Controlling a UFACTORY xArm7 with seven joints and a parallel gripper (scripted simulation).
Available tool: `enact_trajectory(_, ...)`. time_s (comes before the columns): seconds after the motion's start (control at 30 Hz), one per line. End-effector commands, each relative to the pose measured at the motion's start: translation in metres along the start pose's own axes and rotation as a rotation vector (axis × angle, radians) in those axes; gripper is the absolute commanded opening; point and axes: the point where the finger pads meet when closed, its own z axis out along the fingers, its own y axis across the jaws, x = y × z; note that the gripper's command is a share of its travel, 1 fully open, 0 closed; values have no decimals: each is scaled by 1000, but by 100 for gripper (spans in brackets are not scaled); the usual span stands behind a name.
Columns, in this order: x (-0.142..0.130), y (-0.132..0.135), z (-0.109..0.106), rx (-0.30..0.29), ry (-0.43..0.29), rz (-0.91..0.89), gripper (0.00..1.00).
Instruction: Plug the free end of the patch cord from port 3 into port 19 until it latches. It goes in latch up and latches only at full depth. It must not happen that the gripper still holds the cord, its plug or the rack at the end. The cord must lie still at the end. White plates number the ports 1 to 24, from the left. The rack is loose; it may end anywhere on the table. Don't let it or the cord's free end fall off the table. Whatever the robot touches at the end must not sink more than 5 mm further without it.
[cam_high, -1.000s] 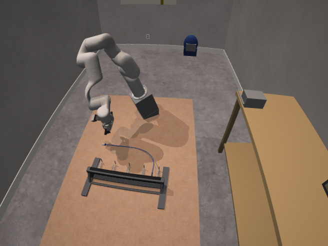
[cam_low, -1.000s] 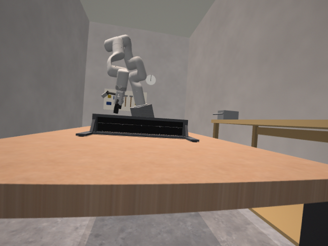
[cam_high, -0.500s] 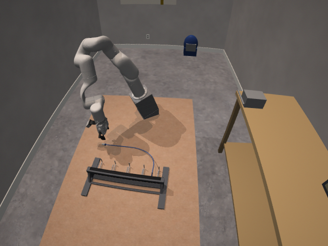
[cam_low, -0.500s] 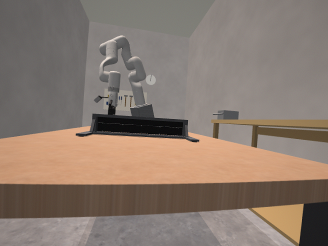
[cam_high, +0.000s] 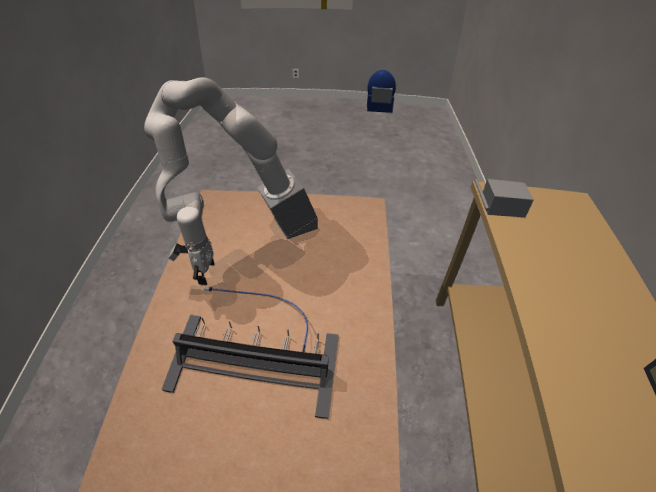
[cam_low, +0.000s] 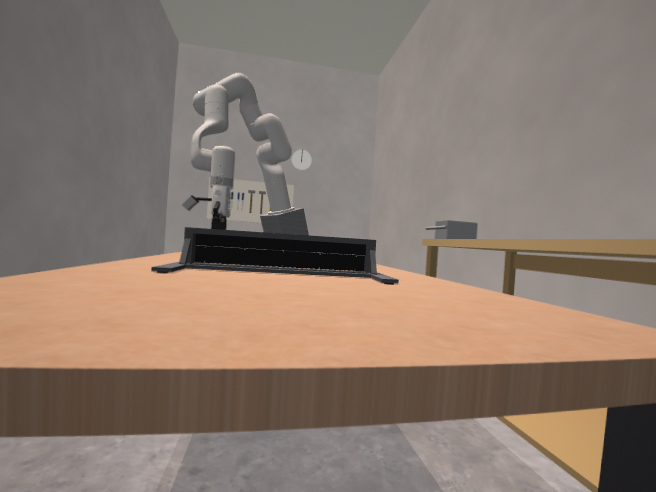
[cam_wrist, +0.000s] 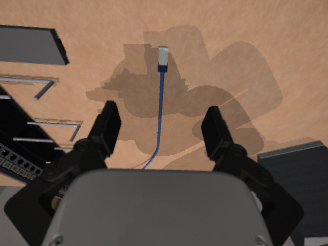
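Observation:
A blue patch cord (cam_high: 275, 299) (cam_wrist: 159, 127) runs from the right part of the dark rack (cam_high: 249, 352) (cam_low: 280, 253) (cam_wrist: 20, 167) in a curve across the table (cam_high: 238, 450) (cam_low: 317, 328) (cam_wrist: 285, 40). Its free plug (cam_high: 207, 289) (cam_wrist: 163, 56) lies flat on the table, left of and behind the rack in the top view. My gripper (cam_high: 200, 279) (cam_low: 216, 219) (cam_wrist: 162, 114) is open and empty. It points down and hovers just above the table, with the cord running between the fingers and the plug a little ahead of the fingertips. In the exterior view the rack hides the cord.
The robot base (cam_high: 294, 211) (cam_wrist: 295, 170) stands at the table's far side. Thin wire bars (cam_high: 256, 336) stick out of the rack on the cord's side. A wooden bench (cam_high: 556, 291) with a grey box (cam_high: 507, 197) stands to the right, off the table.

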Motion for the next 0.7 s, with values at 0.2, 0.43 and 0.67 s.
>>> enact_trajectory(0.2,1,-1,0,3,3,1,0)
enact_trajectory(0.43,1,-1,0,3,3,1,0)
enact_trajectory(0.67,1,-1,0,3,3,1,0)
